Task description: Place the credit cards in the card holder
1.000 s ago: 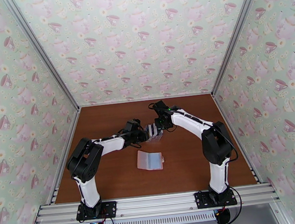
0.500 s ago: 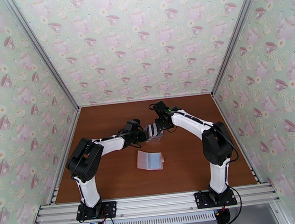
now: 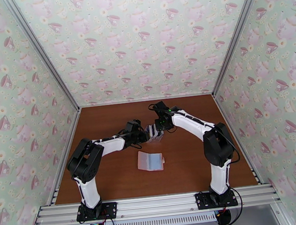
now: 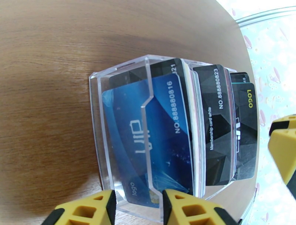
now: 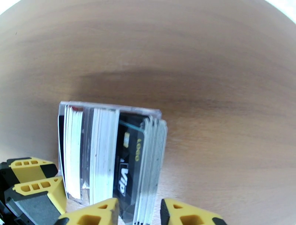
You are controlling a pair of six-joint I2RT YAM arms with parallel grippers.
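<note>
Between the just-widened, open jaws of the right gripper [image 5: 140, 211] stand the credit cards [image 5: 148, 166], so none is gripped yet; the left gripper [image 4: 138, 207] clamps the clear rack [image 4: 97, 111]; the card holder [image 3: 151, 161] lies in front of both

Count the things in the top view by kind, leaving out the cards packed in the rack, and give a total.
Arms: 2 (left arm, right arm)
Rack: 1
Holder: 1
Total: 4
</note>
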